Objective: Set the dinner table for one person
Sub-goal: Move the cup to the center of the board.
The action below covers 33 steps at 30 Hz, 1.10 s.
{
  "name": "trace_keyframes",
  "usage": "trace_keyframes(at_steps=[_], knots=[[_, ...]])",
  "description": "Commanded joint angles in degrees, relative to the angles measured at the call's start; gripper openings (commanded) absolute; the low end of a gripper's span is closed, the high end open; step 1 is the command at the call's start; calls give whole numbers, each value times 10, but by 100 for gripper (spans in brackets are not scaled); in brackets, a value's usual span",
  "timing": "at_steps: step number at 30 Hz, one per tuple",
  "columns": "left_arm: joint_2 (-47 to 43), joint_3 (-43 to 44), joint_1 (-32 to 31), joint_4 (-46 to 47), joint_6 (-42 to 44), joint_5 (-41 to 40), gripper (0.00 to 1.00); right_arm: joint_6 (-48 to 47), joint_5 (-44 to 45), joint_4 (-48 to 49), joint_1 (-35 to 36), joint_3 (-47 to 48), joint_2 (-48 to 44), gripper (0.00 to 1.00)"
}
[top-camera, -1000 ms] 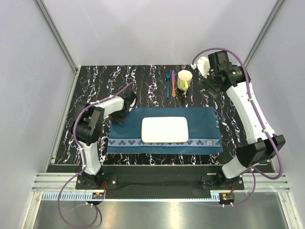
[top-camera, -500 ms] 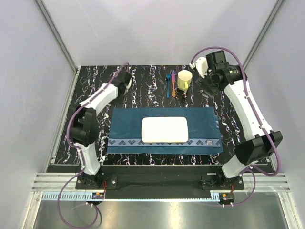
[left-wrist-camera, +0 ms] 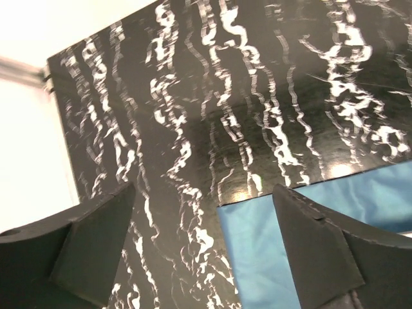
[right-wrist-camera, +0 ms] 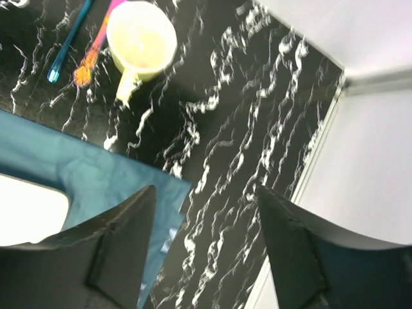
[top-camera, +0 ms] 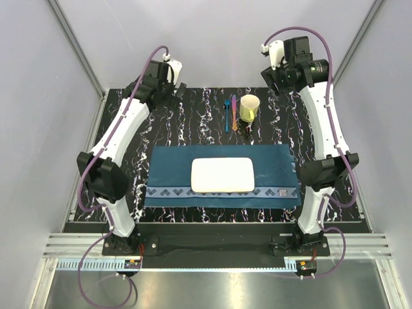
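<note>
Black marbled table (top-camera: 199, 116) spans the cell under both arms. A teal mat (top-camera: 167, 168) lies at its near middle, with a white plate (top-camera: 223, 174) centred on it. A yellow cup (top-camera: 249, 107) and two thin utensils (top-camera: 226, 116) lie just beside each other past the mat's far edge, not yet set. We note the left gripper (left-wrist-camera: 205, 257) high over the far-left corner, jaws spread, empty. The right gripper (right-wrist-camera: 203, 251) hangs high at far right, likewise released. Risks, as we judge them: reaching for the cup may scatter the utensils, flat utensils may slip a pinch on the hard top, and a low pass may ruck the mat.
</note>
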Motion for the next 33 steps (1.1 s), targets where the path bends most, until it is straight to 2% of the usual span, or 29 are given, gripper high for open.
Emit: trace_keyframes(at_steps=[1,4,6,10,17,21,33], knots=[[9,40,0,24,30,64,97,-38,-42,-9,1,58,33,70],[27,76,0,24,34,64,99,-46,-93,4,2,105,73,69],[42,104,0,24,31,61,99,-47,-110,28,2,104,84,69],[62,121,-10,26,47,55,99,-43,-91,45,1,96,131,68],[61,82,-28,28,73,61,99,-8,-35,58,-19,140,227,58],[47,53,-30,48,78,54,99,6,-28,76,-35,191,267,57],[30,30,-36,63,96,27,99,27,-60,168,-42,186,301,59]])
